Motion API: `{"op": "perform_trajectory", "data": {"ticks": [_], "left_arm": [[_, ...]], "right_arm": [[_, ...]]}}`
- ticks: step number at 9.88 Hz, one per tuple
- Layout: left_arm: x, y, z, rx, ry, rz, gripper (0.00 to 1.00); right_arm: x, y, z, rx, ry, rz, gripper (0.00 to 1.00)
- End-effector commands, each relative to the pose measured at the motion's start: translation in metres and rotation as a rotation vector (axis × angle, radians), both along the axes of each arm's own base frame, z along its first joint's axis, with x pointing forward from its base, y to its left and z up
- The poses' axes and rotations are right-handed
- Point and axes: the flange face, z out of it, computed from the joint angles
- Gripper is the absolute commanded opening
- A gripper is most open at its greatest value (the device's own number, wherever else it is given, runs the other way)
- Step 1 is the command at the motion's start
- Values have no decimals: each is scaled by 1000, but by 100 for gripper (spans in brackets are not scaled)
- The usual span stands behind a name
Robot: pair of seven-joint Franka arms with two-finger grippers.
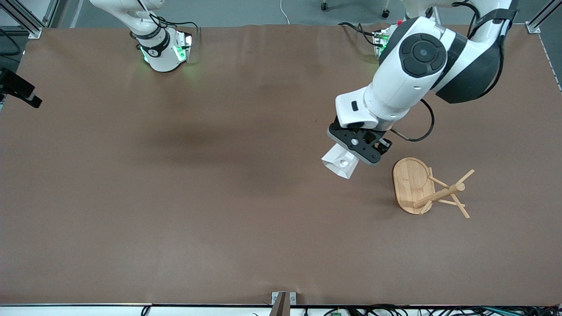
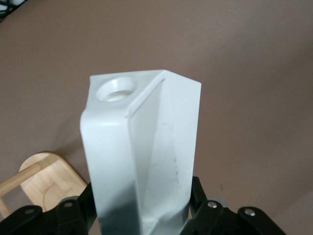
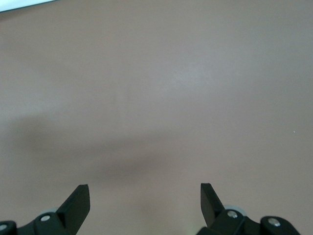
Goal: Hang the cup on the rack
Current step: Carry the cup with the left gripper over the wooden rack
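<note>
Above the brown surface [image 1: 175, 197], beside the light bamboo rack [image 1: 428, 188], the left gripper [image 1: 358, 151] has its fingers clamped on the small white faceted cup [image 1: 340, 162], handle hole outward for threading a peg. The right gripper [image 3: 145, 203] waits, fingers apart.

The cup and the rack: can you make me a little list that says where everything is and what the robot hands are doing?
cup: white, held up in the air by the left gripper, over the table beside the rack; cup
rack: wooden, stands toward the left arm's end of the table, no cup on it yet; rack
left gripper: fingers shut on the cup
right gripper: open, holds nothing, arm waits
</note>
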Motion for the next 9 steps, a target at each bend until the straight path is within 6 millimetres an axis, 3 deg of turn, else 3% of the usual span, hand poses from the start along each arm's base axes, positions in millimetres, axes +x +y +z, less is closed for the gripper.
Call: {"op": "perform_trajectory", "data": {"ticks": [1, 3, 5, 8, 9], "left_arm": [[6, 48, -23, 11, 75, 112, 1], [-8, 85, -50, -46, 102, 216, 1], [-27, 104, -82, -59, 81, 265, 1], [-21, 152, -117, -58, 102, 365, 0], [-19, 158, -125, -57, 104, 376, 0]], "right_arm": [[6, -1, -1, -19, 15, -5, 100], [7, -2, 3, -13, 9, 3, 100], [6, -8, 3, -83, 17, 119, 100], [5, -6, 4, -82, 15, 113, 100], [5, -7, 4, -82, 17, 112, 100]]}}
